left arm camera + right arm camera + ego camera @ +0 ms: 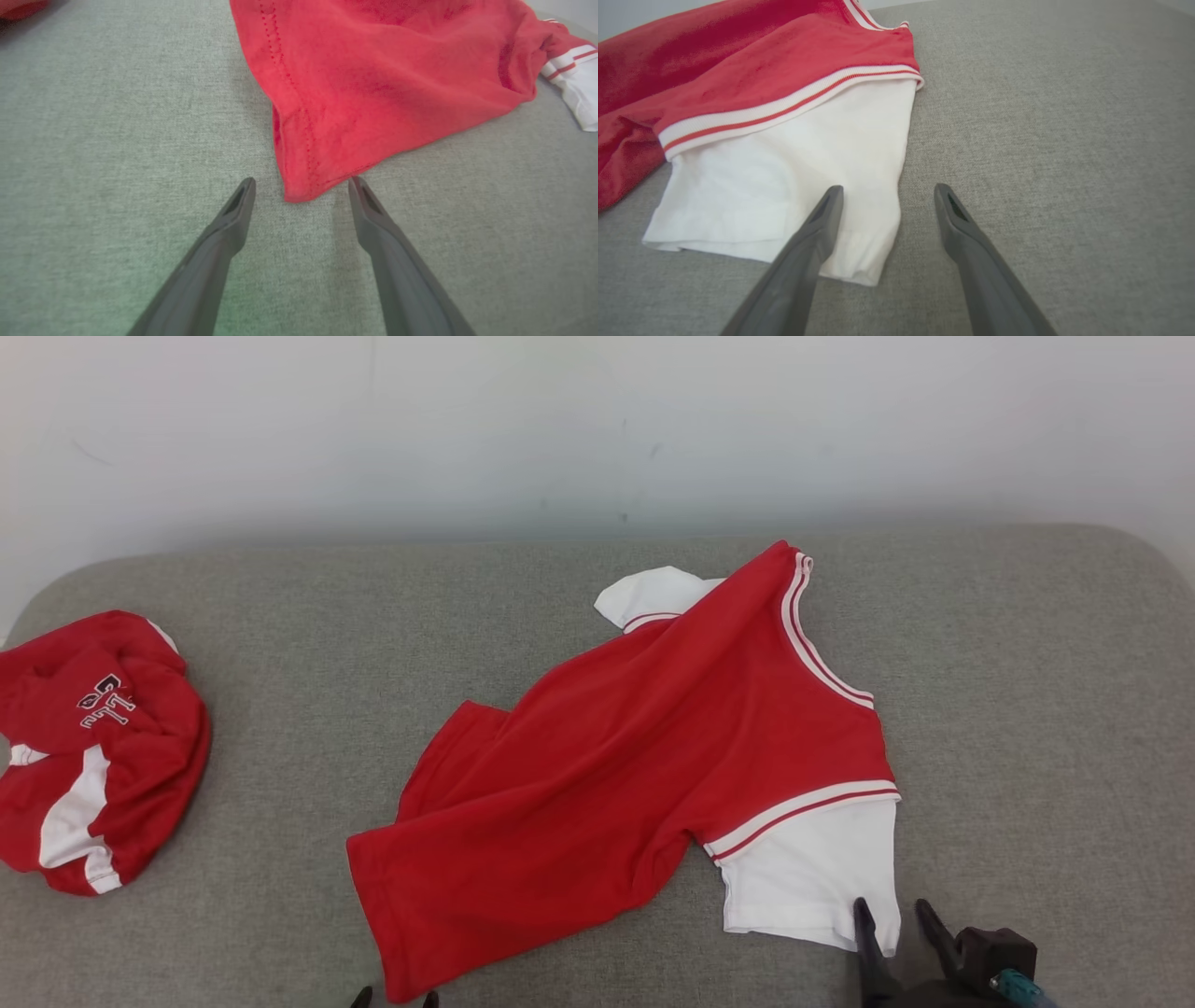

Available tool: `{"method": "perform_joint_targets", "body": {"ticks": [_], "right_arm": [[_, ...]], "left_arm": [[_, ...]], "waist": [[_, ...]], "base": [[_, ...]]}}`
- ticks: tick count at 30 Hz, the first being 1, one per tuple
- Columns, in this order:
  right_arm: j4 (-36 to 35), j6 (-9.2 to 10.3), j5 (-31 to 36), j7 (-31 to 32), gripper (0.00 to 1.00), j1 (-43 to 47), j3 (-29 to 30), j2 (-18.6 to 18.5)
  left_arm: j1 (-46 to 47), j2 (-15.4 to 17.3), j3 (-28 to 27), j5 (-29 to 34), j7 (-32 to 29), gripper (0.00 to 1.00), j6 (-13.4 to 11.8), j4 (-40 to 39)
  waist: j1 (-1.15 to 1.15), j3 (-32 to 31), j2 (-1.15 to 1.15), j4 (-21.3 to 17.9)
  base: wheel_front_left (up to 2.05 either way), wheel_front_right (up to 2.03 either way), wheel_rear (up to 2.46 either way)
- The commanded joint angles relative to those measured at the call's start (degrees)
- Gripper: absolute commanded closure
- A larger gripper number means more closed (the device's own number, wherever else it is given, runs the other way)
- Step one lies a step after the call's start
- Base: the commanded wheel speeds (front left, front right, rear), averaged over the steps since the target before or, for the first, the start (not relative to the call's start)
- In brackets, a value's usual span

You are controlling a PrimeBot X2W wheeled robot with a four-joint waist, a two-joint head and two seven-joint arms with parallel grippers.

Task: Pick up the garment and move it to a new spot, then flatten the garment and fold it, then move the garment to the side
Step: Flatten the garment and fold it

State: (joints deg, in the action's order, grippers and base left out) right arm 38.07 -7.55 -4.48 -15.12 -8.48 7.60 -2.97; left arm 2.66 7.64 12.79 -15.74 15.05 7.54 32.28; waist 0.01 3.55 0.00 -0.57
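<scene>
Flattening looks in hand: both open, the left gripper (301, 182) brackets the shirt's (373, 70) hem corner (303, 163) and the right gripper (888, 187) its sleeve (784, 177) edge; next, pinch and pull taut.

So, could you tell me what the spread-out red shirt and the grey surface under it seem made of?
The red shirt looks like matte knit, probably cotton: limp creases, stitched hem. The grey surface looks like coarse woven upholstery, with a flecked weave.

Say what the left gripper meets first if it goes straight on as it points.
Probably the hem corner of the red garment, just ahead between the open fingers of the left gripper; depth is unclear.
</scene>
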Motion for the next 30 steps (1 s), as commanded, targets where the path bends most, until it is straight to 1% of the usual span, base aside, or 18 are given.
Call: {"method": "perform_joint_targets", "body": {"ticks": [1,3,4,5,6,7,8,12,18,21,25,29,30], "right_arm": [[1.37,0.13,-0.3,-0.03,0.0,-0.79,-0.35,0.19],[3.71,0.13,-1.28,-0.02,0.0,-1.12,-1.39,0.21],[4.72,0.13,-1.67,0.01,0.52,-1.36,-2.06,0.21],[5.44,0.13,-2.24,0.04,0.95,-1.56,-2.64,0.22],[5.87,0.13,-2.61,0.04,1.0,-1.72,-3.0,0.22],[6.14,0.13,-2.91,0.04,1.0,-1.83,-3.25,0.25],[6.23,0.13,-3.25,0.04,1.0,-1.89,-3.47,0.25],[5.37,0.13,-3.9,-0.01,1.0,-1.94,-3.62,0.2],[2.59,0.14,-4.3,-0.02,1.0,-0.86,-2.69,0.2],[-0.12,0.14,-5.24,-0.03,1.0,-0.31,-2.83,0.2],[-4.72,0.14,-5.72,-0.03,1.0,-0.07,-3.68,0.2],[-8.95,0.14,-7.18,-0.03,1.0,-2.65,-5.04,0.03],[-9.77,0.14,-7.18,-0.03,1.0,-3.74,-5.68,-0.59]], "left_arm": [[1.05,0.21,0.48,-0.43,0.19,0.0,-0.1,1.05],[1.49,0.1,1.11,-1.38,0.19,0.0,-0.1,2.26],[1.71,0.17,1.41,-1.65,0.19,0.0,-0.1,2.69],[1.89,0.11,1.55,-2.31,0.19,0.04,-0.1,3.25],[2.14,0.05,1.72,-2.75,0.19,0.6,-0.1,3.66],[2.45,0.07,1.92,-3.09,0.19,0.87,-0.1,3.95],[2.61,0.1,2.27,-3.48,0.19,1.0,-0.1,4.32],[3.09,0.46,3.08,-4.02,0.19,1.0,-0.1,4.58],[1.49,1.22,2.45,-4.36,0.19,1.0,-0.1,1.39],[0.41,1.43,0.65,-4.33,0.19,1.0,-0.1,-2.42],[-0.76,2.73,-0.77,-2.64,0.19,1.0,-0.1,-9.13],[1.63,4.9,-0.97,-1.96,0.19,1.0,-0.1,-14.37],[2.84,5.69,-0.6,-1.85,0.19,1.0,-0.1,-15.31]], "waist": [[-0.01,-0.08,0.0,0.05],[-0.01,-0.2,0.0,0.14],[-0.01,-0.28,0.0,0.21],[-0.01,-0.35,0.0,0.27],[-0.01,-0.41,0.0,0.34],[-0.01,-0.46,0.0,0.42],[-0.01,-0.5,0.0,0.49],[-0.01,-0.58,0.0,0.61],[-0.01,-0.52,0.0,0.63],[-0.01,-0.53,0.0,0.46],[-0.01,-0.2,0.0,0.32],[-0.01,0.52,0.0,-0.11],[-0.01,0.78,0.0,-0.25]], "base": [[0.0,0.0,0.0],[0.0,0.0,0.0],[0.0,0.0,0.0],[0.0,0.0,0.0],[0.0,0.0,0.0],[0.0,0.0,0.0],[0.0,0.0,0.0],[0.0,0.0,0.0],[0.0,0.0,0.0],[0.0,0.0,0.0],[0.0,0.0,0.0],[0.0,0.0,0.0],[0.0,0.0,0.0]]}}
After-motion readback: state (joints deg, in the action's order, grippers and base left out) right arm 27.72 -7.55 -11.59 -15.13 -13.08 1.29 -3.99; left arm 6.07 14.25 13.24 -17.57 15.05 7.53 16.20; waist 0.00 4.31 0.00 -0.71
